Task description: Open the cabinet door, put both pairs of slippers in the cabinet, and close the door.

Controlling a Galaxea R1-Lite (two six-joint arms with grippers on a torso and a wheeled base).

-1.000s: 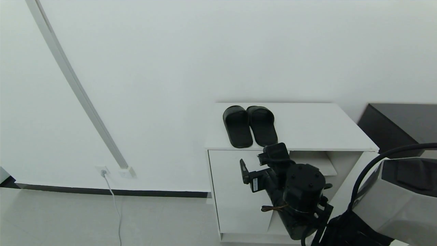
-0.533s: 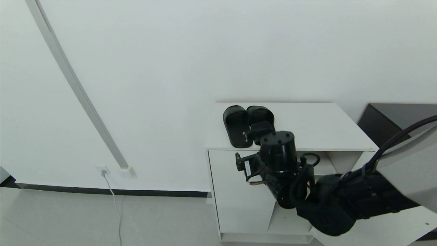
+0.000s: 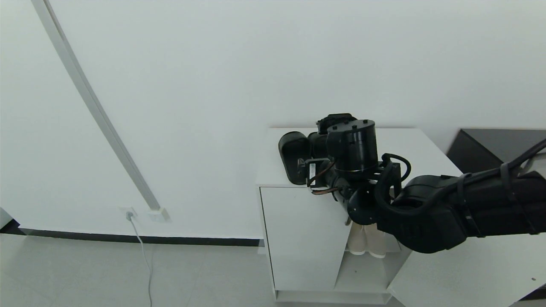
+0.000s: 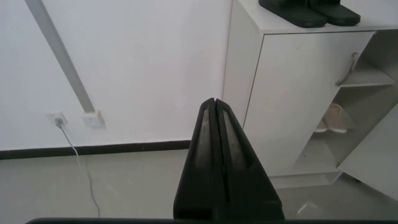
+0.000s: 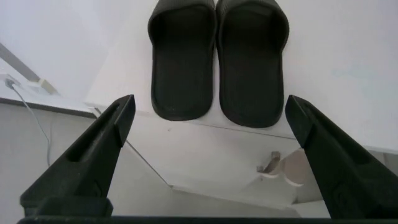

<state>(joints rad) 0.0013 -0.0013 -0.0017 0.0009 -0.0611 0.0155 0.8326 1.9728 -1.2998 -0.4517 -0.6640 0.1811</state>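
Bright, even light covers the plain white wall [image 3: 213, 64]; I see only faint shadows. The long grey wall strip [image 3: 89, 94] looks straight.

No legible text or signs

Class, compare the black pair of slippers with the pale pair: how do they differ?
The black pair is dark; the pale pair is whitish. The black pair lies on top of the cabinet; the pale pair sits inside it, behind the open door. Shared: each pair's slippers lie side by side.
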